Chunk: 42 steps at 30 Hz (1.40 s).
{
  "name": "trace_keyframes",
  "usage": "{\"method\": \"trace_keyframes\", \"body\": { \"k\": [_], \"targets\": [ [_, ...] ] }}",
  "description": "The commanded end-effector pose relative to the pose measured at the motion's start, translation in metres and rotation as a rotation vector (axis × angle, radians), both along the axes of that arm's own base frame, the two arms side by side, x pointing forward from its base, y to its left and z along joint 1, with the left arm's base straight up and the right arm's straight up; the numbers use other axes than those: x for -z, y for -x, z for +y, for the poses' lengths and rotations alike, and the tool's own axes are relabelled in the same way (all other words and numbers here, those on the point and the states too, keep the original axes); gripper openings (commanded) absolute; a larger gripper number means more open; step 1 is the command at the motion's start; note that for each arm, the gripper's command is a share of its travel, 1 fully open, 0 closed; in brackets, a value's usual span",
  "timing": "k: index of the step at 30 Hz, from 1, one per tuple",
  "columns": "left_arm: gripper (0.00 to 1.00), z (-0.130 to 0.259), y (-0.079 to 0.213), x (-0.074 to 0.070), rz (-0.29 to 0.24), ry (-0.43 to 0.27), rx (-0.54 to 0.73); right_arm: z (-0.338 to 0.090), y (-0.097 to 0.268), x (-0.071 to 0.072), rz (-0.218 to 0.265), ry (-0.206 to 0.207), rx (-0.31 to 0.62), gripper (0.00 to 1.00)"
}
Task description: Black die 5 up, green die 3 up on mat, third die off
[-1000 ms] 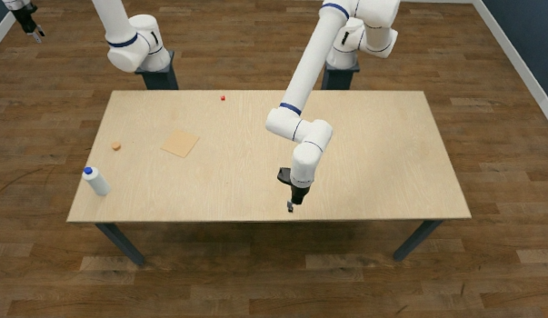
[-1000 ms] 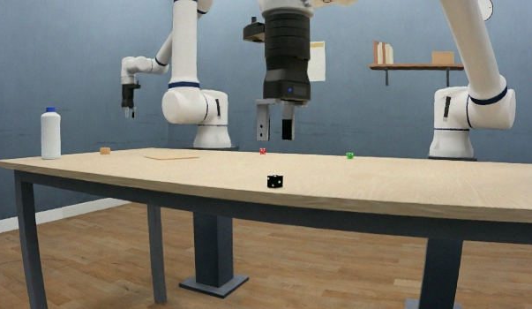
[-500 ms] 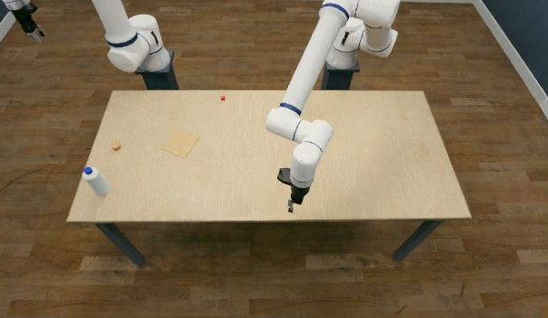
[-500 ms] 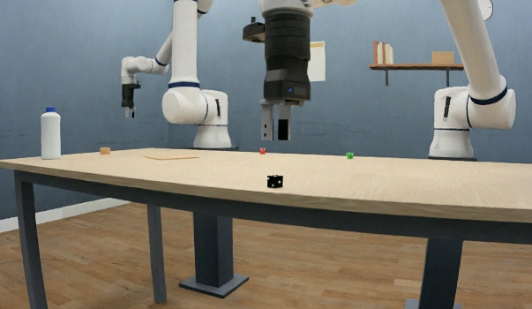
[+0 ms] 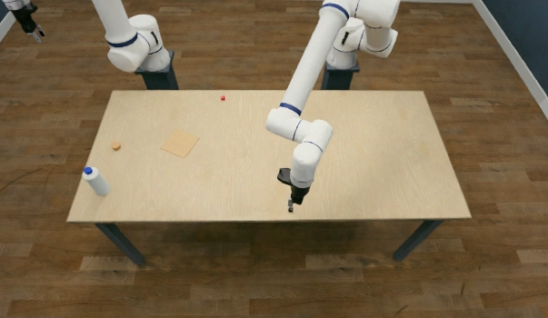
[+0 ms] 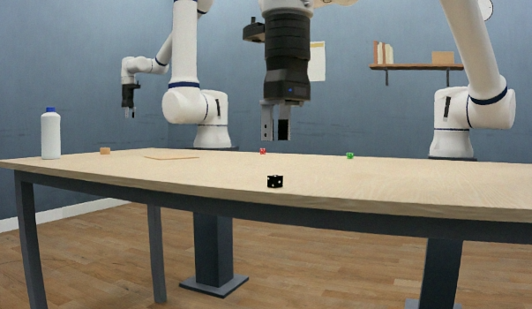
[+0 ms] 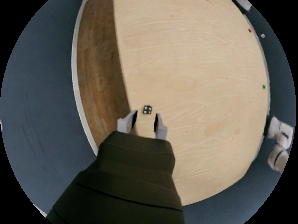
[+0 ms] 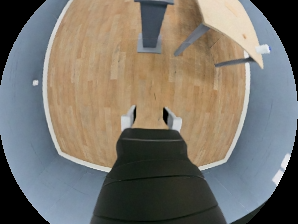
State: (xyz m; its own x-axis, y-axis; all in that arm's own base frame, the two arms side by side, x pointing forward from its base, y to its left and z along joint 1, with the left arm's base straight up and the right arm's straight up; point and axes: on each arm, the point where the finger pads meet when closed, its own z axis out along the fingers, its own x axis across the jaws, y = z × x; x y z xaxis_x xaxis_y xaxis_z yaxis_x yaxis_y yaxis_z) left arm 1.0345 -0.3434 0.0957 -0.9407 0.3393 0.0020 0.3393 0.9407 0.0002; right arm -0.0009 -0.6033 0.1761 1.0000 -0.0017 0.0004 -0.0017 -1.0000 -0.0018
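The black die (image 6: 274,181) (image 7: 147,109) lies flat near the table's front edge; its top seems to show 4, though the pips are small. My left gripper (image 5: 290,209) (image 6: 275,139) (image 7: 146,117) is partly open, empty, pointing down above the black die. The green die (image 6: 349,155) (image 7: 264,87) lies at the table's back; its top number is unreadable, and the arm hides it in the top view. The red die (image 5: 223,98) (image 6: 262,151) (image 7: 250,30) lies off the mat, near the back edge. The square mat (image 5: 180,144) (image 6: 172,157) bears no die. My right gripper (image 5: 40,37) (image 6: 130,116) (image 8: 149,111) is open and empty, away from the table.
A white bottle (image 5: 97,183) (image 6: 51,136) with a blue cap stands at the table's left side in the top view. A small round tan object (image 5: 116,145) (image 6: 105,151) lies between it and the back edge. The left arm reaches across the table.
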Motion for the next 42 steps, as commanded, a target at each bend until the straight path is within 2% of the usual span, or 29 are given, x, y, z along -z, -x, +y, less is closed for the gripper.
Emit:
{"method": "trace_keyframes", "body": {
  "k": [1,14,42],
  "targets": [
    [0.70,0.000,-0.001,-0.001,-0.002,0.001,0.000,-0.001,0.000,-0.001,0.000,0.002,0.000,1.00],
    [0.70,0.000,-0.001,0.007,-0.002,0.001,0.000,-0.001,0.000,-0.001,0.000,0.002,0.000,1.00],
    [0.70,0.000,-0.001,0.044,-0.002,0.001,0.000,-0.001,0.000,-0.001,0.000,0.002,0.000,1.00]
  ]
}}
